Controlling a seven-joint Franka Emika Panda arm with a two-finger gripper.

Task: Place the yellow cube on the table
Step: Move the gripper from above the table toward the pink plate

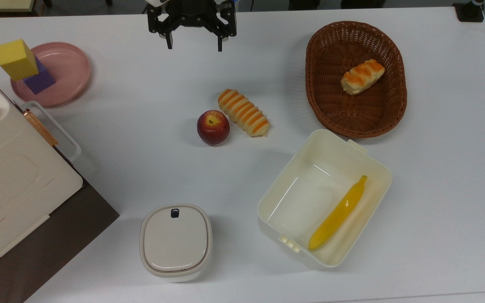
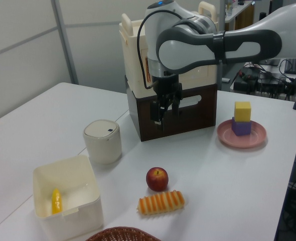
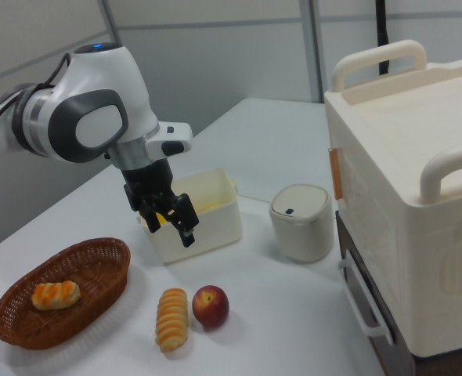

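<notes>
Yellow cube sits on the purple cube in your pink plate, near a counter corner. Your hand hangs open, holding nothing.

The yellow cube looks matte and foam-like. My bench is smooth white. The basket is brown woven wicker.

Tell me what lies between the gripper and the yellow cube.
In the top view, bare table lies between the gripper and the yellow cube, then the pink plate's rim.
</notes>
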